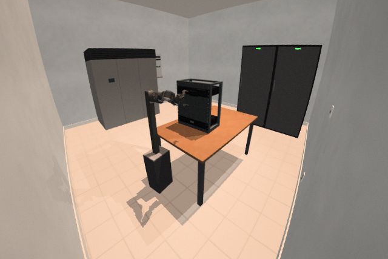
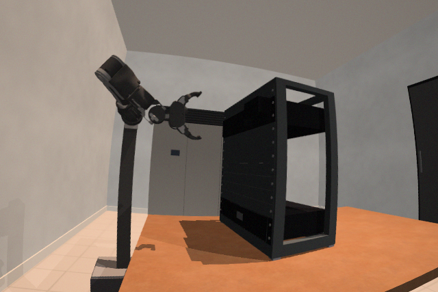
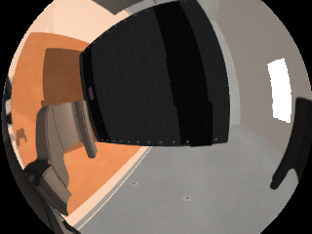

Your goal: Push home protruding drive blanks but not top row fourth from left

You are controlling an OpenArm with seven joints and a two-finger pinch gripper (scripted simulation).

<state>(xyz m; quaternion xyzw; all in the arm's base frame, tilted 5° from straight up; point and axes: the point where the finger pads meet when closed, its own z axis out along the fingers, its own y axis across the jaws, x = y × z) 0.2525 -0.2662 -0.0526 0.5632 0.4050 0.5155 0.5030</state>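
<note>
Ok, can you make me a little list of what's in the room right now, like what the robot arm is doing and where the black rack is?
arm: on a dark pedestal beside the table
gripper: jaws wide open, holding nothing, pointed at the rack front, not touching it
rack: upright on the orange table
drive blanks: too dark to tell apart
grey cabinet: against the back wall
black double cabinet: two green lights on top

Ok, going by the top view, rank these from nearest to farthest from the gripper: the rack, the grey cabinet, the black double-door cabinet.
1. Rack: on the table, directly ahead of the open gripper, close to its front.
2. Grey cabinet: behind the arm, against the back wall on the image's left.
3. Black double-door cabinet: beyond the rack, on the image's right.
</note>
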